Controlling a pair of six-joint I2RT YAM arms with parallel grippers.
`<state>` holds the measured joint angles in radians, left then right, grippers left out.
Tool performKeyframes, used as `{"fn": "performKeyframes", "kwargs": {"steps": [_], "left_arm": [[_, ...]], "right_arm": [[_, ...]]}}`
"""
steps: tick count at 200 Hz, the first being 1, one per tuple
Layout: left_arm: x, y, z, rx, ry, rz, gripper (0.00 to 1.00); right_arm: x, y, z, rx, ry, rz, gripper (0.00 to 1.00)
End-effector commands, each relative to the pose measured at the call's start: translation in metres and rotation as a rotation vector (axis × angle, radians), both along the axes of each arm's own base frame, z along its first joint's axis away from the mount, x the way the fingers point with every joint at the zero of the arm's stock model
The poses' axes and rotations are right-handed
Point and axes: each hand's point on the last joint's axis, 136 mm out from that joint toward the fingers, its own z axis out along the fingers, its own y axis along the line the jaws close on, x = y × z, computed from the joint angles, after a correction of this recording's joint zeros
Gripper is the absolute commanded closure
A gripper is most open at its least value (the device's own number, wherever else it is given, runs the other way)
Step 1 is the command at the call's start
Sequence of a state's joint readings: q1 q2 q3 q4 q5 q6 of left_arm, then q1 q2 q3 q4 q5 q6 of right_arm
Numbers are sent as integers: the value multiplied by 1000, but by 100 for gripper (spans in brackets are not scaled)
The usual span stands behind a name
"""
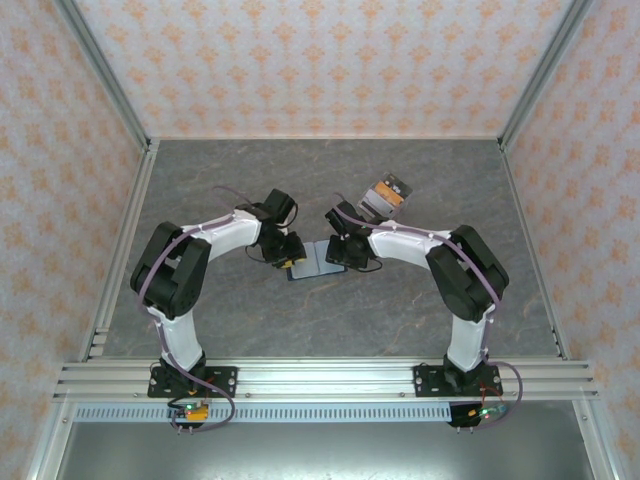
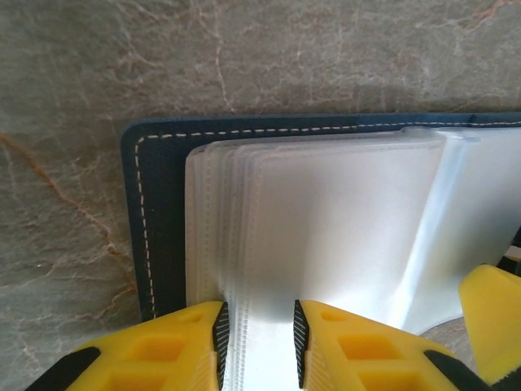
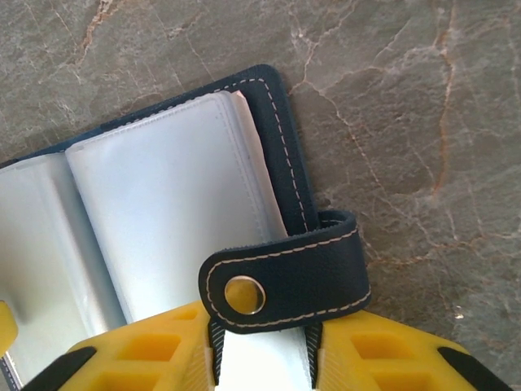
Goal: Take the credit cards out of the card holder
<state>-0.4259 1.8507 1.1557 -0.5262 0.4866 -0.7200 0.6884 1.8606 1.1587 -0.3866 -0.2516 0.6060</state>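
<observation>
The card holder (image 1: 312, 262) lies open on the table between my two grippers, navy cover (image 2: 163, 212) down and frosted plastic sleeves (image 2: 342, 212) up. My left gripper (image 2: 256, 318) has its jaws part open over the ridged edge of the sleeve stack. My right gripper (image 3: 262, 334) is closing on the other half of the card holder (image 3: 281, 138), with the closure tab (image 3: 301, 273) and its snap folded over just beyond the fingertips. Loose credit cards (image 1: 385, 197), pinkish, orange and black, lie fanned behind the right arm. I cannot tell whether the sleeves hold cards.
The grey marbled table (image 1: 250, 180) is walled on three sides by patterned panels. Both arms bend inward and meet at mid-table. A yellow finger of the right gripper (image 2: 488, 318) shows at the edge of the left wrist view.
</observation>
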Motion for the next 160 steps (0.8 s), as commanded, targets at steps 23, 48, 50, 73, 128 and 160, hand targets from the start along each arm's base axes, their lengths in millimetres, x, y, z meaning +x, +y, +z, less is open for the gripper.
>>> {"fn": "performKeyframes", "kwargs": {"steps": [23, 48, 50, 73, 128, 160], "left_arm": [[1, -7, -7, -2, 12, -22, 73], [2, -7, -6, -1, 9, -25, 74], [2, -7, -6, -1, 9, -26, 74], [3, -9, -1, -14, -2, -34, 75], [10, -25, 28, -112, -62, -70, 70], [10, -29, 37, -134, -71, -75, 65]], "right_arm": [[-5, 18, -6, 65, 41, 30, 75], [-4, 19, -3, 70, 33, 32, 81], [-4, 19, -3, 70, 33, 33, 82], [-3, 20, -3, 71, 31, 30, 85], [-4, 11, -10, 26, 32, 11, 86], [-3, 10, -10, 20, 33, 6, 86]]}}
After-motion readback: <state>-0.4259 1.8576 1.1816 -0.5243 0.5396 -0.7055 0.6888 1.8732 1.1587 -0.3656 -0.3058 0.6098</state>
